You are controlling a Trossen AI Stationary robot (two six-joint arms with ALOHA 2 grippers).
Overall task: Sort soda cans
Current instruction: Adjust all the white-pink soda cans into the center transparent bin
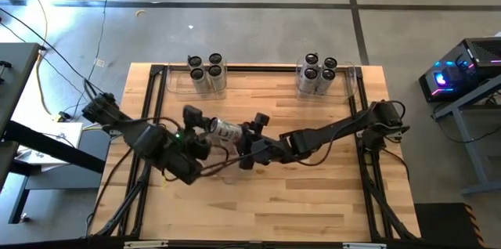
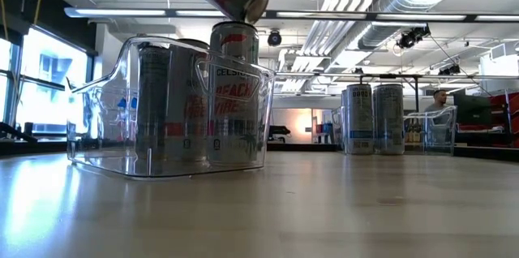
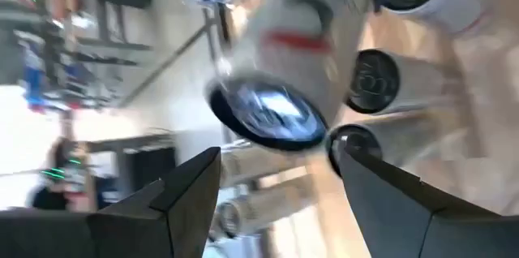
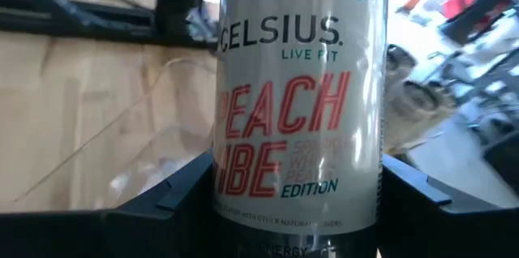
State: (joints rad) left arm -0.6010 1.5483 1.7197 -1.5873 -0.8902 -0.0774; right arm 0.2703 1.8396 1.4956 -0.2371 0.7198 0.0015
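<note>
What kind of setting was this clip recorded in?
Most likely an open-plan lab or workshop. The low view shows exposed ceiling ducts and a person at desks far behind. The wooden table stands on a concrete floor, beside a lit computer.

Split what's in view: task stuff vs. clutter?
Job:
held can, between left gripper and right gripper
four cans in left bin
four cans in right bin

Lying about:
lit computer case
cables
</note>
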